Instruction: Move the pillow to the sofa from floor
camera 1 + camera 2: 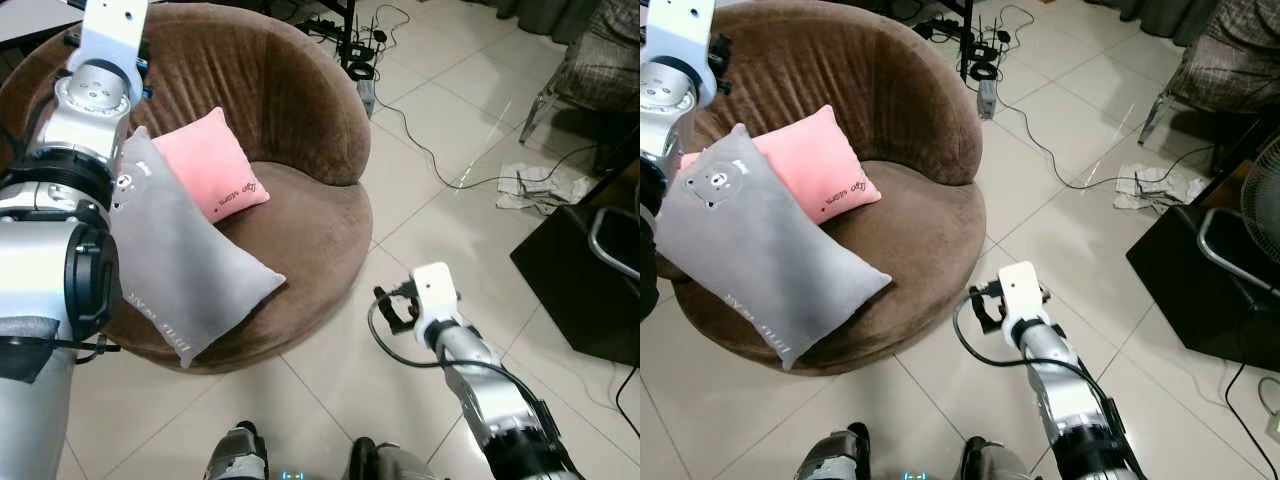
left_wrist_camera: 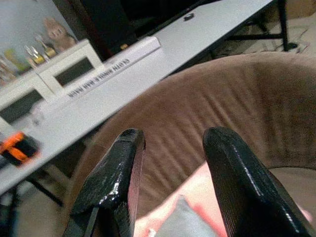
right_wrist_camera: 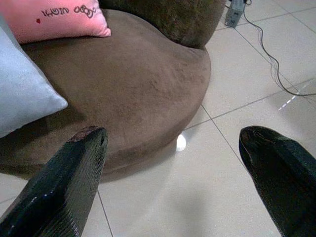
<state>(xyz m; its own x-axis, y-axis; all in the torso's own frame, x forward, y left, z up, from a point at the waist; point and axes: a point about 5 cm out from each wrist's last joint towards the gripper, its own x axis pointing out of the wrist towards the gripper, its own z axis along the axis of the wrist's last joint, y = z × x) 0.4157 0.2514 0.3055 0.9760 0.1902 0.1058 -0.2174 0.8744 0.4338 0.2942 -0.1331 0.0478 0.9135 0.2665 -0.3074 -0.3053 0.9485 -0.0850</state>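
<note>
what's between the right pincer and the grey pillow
In the right wrist view, bare floor tile and the brown sofa seat lie between the right pincer and grey pillow.

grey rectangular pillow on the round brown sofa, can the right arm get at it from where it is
Probably yes. The right gripper hangs open over bare tile beside the round brown sofa, and the sofa seat lies between it and the grey rectangular pillow.

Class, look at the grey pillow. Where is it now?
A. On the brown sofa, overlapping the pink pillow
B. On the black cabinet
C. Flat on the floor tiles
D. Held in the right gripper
A: the grey pillow lies on the brown sofa, its upper part over the pink pillow.
</note>
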